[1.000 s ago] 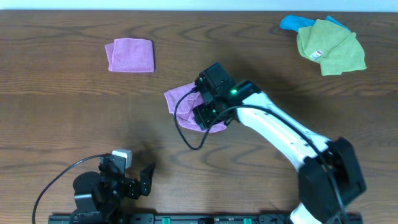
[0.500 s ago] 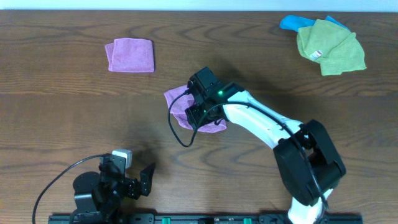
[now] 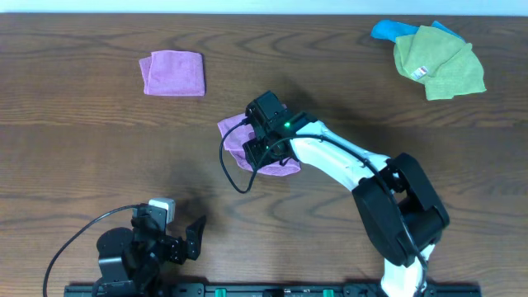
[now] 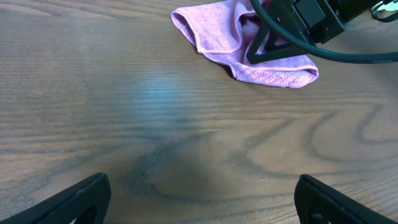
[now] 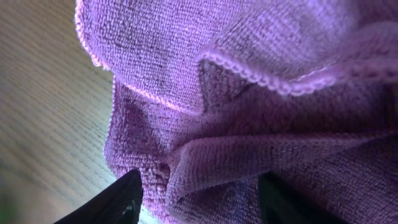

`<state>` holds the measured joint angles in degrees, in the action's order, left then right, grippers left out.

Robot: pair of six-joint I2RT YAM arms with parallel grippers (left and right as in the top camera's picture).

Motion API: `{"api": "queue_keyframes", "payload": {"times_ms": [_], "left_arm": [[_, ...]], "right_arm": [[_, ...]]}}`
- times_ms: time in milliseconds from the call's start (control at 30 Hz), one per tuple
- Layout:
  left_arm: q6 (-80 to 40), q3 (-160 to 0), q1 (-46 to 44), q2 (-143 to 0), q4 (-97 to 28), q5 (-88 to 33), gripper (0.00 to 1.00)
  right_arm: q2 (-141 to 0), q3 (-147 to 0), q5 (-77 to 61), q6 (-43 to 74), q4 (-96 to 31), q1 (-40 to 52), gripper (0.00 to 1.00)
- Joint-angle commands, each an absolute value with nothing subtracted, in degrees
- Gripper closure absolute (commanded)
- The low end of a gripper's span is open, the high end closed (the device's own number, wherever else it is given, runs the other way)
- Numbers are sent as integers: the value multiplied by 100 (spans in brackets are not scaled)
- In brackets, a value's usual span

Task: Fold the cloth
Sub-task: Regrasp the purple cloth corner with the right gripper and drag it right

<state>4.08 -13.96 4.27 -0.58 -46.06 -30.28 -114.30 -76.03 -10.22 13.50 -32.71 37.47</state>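
Note:
The violet-purple cloth [image 3: 233, 132] lies crumpled at the middle of the table, partly hidden under my right arm. It also shows in the left wrist view [image 4: 249, 59]. In the right wrist view the cloth [image 5: 249, 93] fills the frame, with a raised fold and scalloped hems. My right gripper [image 3: 261, 153] is down on the cloth, its fingers [image 5: 199, 202] spread apart with a fold of cloth between them. My left gripper [image 3: 191, 238] rests at the front left, and its open, empty jaws [image 4: 199, 199] sit over bare wood. No white tag shows on the violet-purple cloth.
A pinker purple folded square [image 3: 172, 73] lies at the back left. A lime-green cloth [image 3: 437, 62] lies over a blue one [image 3: 386, 30] at the back right. A black cable [image 3: 235, 180] loops from the right wrist just in front of the cloth.
My right gripper has moved a little to the left over the cloth, the arm swinging with it. The cloth's left part is now more covered. The left arm has not moved.

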Motion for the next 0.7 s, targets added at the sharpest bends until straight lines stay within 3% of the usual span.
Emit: {"api": "queue_keyframes", "payload": {"times_ms": [0, 433, 500, 667], "left_arm": [[362, -1321, 405, -21, -4818, -3245, 4], [362, -1321, 405, -21, -4818, -3245, 5], [362, -1321, 405, -21, -4821, -3245, 5], [362, -1321, 405, -21, -4818, -3245, 5]], "right_arm": [[-11528, -7682, -888, 1476, -3208, 3795, 43], [-11769, -7682, -836, 1479, -3105, 3795, 52], [-11775, -7682, -832, 1479, -3105, 3795, 60], [-11708, -7730, -766, 1474, -3159, 3791, 98]]}}
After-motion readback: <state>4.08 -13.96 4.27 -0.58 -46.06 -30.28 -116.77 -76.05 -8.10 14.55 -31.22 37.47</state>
